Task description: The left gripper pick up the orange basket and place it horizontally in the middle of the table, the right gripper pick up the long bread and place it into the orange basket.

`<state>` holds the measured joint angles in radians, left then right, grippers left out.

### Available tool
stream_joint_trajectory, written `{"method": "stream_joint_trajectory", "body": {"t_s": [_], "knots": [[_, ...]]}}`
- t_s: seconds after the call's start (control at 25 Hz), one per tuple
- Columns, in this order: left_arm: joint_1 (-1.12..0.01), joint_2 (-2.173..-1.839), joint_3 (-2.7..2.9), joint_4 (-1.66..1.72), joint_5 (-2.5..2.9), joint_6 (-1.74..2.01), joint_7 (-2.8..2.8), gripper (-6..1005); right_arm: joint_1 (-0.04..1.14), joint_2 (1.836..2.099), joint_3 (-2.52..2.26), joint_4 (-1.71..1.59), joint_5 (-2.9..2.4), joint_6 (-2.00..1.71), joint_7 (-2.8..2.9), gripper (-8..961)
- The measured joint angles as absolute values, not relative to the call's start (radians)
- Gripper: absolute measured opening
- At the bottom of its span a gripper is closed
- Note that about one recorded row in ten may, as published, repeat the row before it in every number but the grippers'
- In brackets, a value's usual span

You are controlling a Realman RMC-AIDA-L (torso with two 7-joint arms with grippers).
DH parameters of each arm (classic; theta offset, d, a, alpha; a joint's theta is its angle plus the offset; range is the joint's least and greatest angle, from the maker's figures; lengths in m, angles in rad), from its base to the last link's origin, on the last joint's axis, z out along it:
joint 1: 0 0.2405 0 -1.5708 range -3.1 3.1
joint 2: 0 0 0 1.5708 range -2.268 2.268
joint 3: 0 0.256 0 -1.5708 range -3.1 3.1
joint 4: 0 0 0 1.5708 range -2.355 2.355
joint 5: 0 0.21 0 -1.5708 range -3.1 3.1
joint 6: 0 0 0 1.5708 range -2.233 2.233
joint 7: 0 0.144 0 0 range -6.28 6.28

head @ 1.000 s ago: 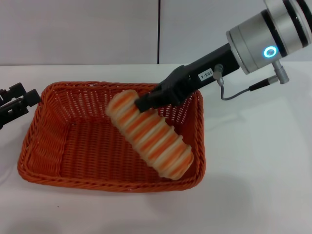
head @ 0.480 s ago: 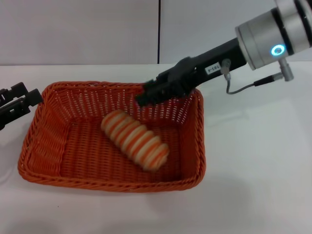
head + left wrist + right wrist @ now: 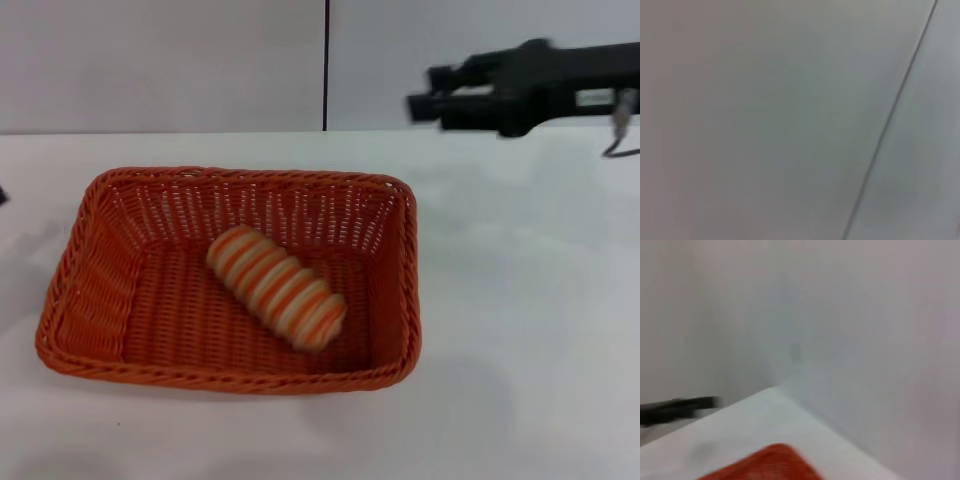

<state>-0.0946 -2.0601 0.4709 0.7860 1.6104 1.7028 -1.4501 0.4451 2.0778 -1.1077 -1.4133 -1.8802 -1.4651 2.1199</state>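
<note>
The orange basket lies lengthwise across the middle of the white table. One of its corners also shows in the right wrist view. Inside it the long bread rests on the bottom, lying at a slant with nothing touching it. My right gripper hangs high above the far right of the table, well clear of the basket, open and holding nothing. Of the left gripper, the head view shows only a dark sliver at the left edge. The right wrist view shows it as a far-off dark bar.
Behind the table rises a plain grey wall with a dark vertical seam. White tabletop lies bare in front of the basket and to its right.
The right gripper let the bread drop into the basket, then drew up and back to the right. The left gripper pulled away past the left edge.
</note>
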Motion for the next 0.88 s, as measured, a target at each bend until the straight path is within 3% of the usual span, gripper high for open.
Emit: {"method": "stream_joint_trajectory", "body": {"t_s": [0.2,0.36,0.88], "knots": [[-0.094,-2.060,0.273,0.655,1.610,1.791,-1.245,785,0.278,2.081,-1.083,-1.274,-1.690,-1.281,1.884,485],[-0.089,-2.059,0.208,0.588,1.610,1.795,-1.143,785,0.213,2.081,-1.050,-1.040,-1.401,-1.207,1.521,485],[-0.046,-2.059,-0.011,0.306,1.609,1.796,-0.769,786,0.259,2.084,-1.012,-0.244,-0.571,-1.473,0.523,486]]}}
